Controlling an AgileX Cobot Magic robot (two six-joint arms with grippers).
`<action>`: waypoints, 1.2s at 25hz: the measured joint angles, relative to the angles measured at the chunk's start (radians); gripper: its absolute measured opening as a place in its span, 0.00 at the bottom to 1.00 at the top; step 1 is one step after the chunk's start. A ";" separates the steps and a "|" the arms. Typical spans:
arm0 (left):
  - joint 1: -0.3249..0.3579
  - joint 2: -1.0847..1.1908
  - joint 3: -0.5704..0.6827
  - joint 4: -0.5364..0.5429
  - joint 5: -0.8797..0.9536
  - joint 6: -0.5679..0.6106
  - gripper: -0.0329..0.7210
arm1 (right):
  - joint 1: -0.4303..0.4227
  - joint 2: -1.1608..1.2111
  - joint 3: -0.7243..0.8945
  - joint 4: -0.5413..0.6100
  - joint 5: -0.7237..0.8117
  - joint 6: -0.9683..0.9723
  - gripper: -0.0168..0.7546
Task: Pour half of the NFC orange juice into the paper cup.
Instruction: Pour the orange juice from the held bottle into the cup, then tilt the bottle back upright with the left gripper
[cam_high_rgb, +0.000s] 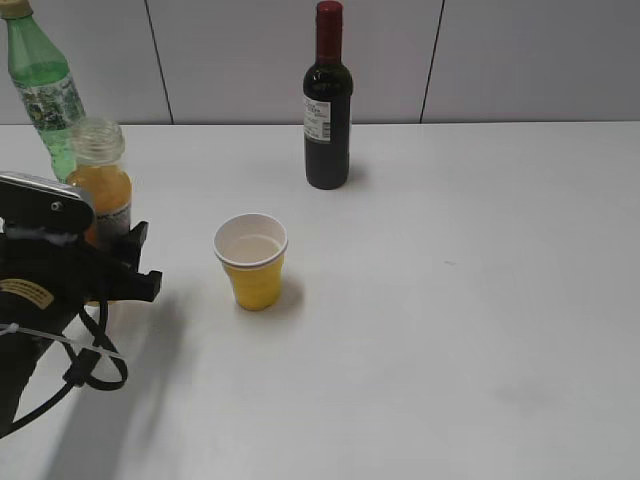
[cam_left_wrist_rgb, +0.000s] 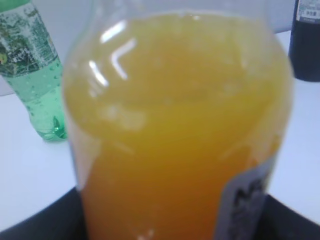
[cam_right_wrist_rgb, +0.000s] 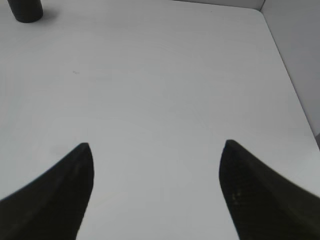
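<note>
Clear plastic NFC orange juice (cam_high_rgb: 100, 180) bottle, cloudy liquid, sitting in left hand (cam_high_rgb: 125, 262)'s hold; right hand (cam_right_wrist_rgb: 155, 192) spreading wide; yellow paper cup (cam_high_rgb: 252, 262) standing mid-tabletop (cam_high_rgb: 450, 300).

We saw the NFC orange juice (cam_left_wrist_rgb: 175, 135) blurred and cropped top and bottom in the left wrist view, its label unreadable. Outside, the left gripper (cam_high_rgb: 110, 265) hid its base. The green bottle (cam_high_rgb: 40, 85) was cut off by the frame edge.
</note>
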 joint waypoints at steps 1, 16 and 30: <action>0.000 0.000 0.000 0.000 0.000 0.021 0.66 | 0.000 0.000 0.000 0.000 0.000 0.000 0.79; 0.000 0.000 -0.059 0.030 0.000 0.417 0.66 | 0.000 0.000 0.000 0.000 0.000 0.000 0.79; 0.000 0.001 -0.078 0.029 0.000 0.698 0.66 | 0.000 0.000 0.000 0.000 0.000 0.000 0.79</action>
